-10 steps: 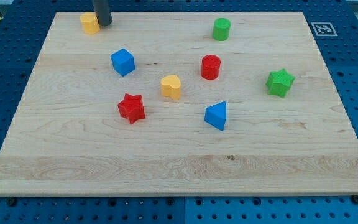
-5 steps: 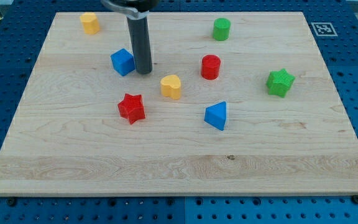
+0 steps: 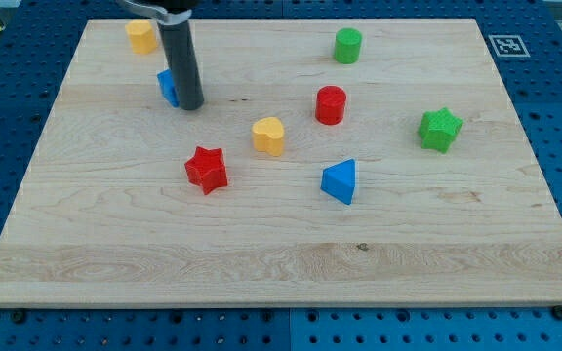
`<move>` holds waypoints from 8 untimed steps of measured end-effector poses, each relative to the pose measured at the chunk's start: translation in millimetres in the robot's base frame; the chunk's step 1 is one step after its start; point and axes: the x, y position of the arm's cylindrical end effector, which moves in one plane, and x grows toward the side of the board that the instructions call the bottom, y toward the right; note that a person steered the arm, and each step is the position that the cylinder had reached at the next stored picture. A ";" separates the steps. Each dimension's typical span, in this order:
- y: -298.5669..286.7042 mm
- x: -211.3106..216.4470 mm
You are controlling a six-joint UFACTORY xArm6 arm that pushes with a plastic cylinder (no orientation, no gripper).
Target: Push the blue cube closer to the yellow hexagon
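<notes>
Pressed against the blue cube (image 3: pixel 167 87) from the view's right, my tip (image 3: pixel 192 105) is a bare rod end with nothing to open or hold. Its shaft hides most of the cube. The yellow hexagon (image 3: pixel 141 36) sits near, toward the view's top left, apart from the cube. On the wooden tabletop (image 3: pixel 261 253), a red star (image 3: pixel 206 169) and yellow heart (image 3: pixel 269 136) lie farther down.
</notes>
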 end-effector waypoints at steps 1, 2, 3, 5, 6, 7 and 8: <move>-20.5 -7.6; -32.7 -10.1; -43.0 -22.1; -46.7 -57.5; -46.7 -58.3; -46.7 -65.1; -42.5 -48.2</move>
